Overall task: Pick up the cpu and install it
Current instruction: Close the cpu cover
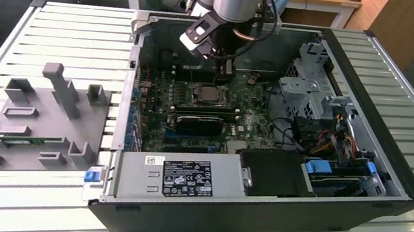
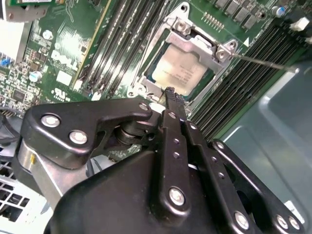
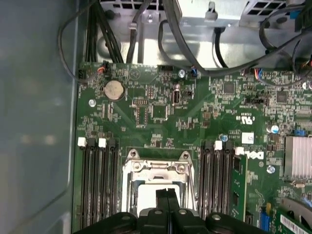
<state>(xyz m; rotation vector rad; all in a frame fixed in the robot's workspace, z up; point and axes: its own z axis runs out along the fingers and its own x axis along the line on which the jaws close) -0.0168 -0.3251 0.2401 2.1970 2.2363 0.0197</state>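
Observation:
The cpu [image 1: 209, 94] lies flat in the motherboard socket inside the open computer case, its silver top [image 2: 181, 73] facing up within the metal socket frame [image 2: 195, 46]. My gripper [image 1: 223, 72] hangs just above the socket's edge. Its two black fingers are pressed together with nothing between them, in both wrist views [image 2: 170, 93] [image 3: 167, 191]. In the first wrist view the cpu [image 3: 144, 197] shows partly under the fingertips. A thin metal lever [image 2: 263, 62] sticks out beside the socket.
Black memory slots [image 3: 97, 180] flank the socket, with a green memory stick [image 3: 238, 190] in one. A grey power supply [image 1: 176, 177], a drive cage [image 1: 313, 75] and cables [image 1: 322, 135] crowd the case. A grey fixture [image 1: 43, 115] stands on the slatted table at the exterior view's left.

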